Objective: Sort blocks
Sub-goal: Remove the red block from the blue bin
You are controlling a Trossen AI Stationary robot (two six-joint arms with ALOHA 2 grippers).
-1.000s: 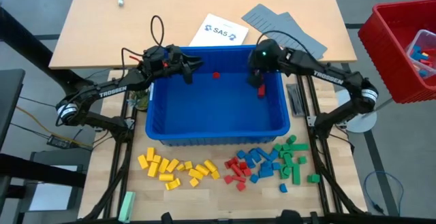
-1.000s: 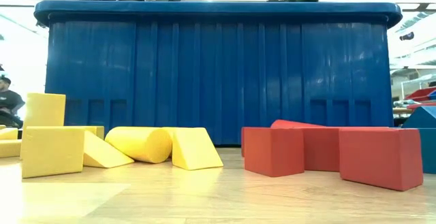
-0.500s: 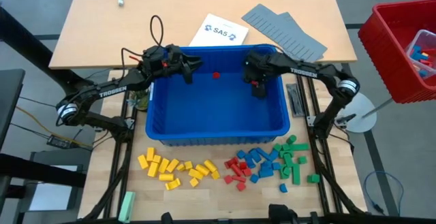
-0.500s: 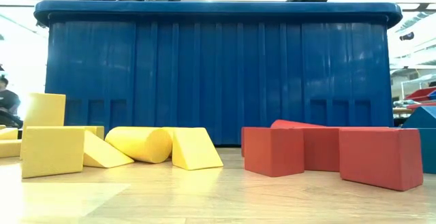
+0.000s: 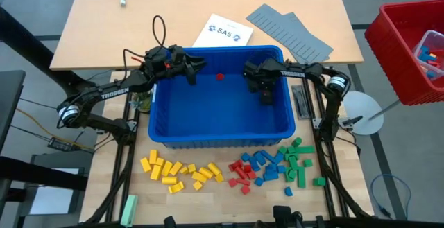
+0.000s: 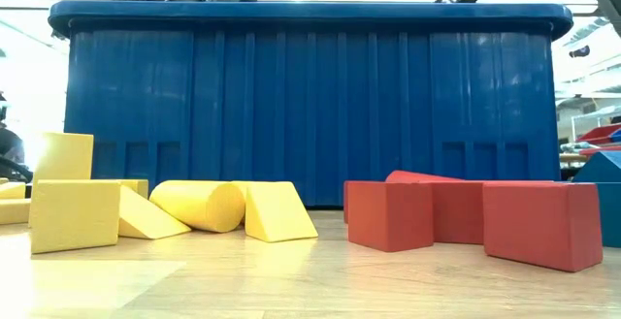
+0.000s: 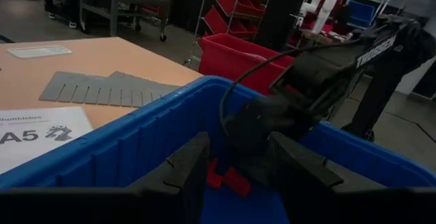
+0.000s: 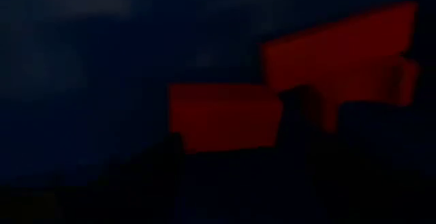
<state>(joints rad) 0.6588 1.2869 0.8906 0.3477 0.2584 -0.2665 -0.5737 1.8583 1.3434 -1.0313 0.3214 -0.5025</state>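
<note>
From above, my left gripper (image 5: 196, 71) hung over the far left part of the blue bin (image 5: 220, 129), its fingers a little apart with nothing between them, and a small red block (image 5: 220, 76) lay on the bin floor just beside it. My right gripper (image 5: 266, 95) reached down inside the far right part of the bin; I could not tell from there how its fingers stood. On the wooden table in front of the bin lay the sorted yellow blocks (image 5: 180, 172), red blocks (image 5: 241, 174), blue blocks (image 5: 265, 163) and green blocks (image 5: 298, 162), each colour in its own cluster. From table height, the bin's ribbed front wall (image 6: 310, 106) filled the scene, with yellow blocks (image 6: 146, 207) before it on one side and red blocks (image 6: 466, 217) on the other. Past my left fingers (image 7: 187, 169) I saw a red block (image 7: 225, 178) on the bin floor, with my right arm (image 7: 320, 74) beyond it. My right wrist saw two red blocks (image 8: 225, 117) very close in the dark.
</note>
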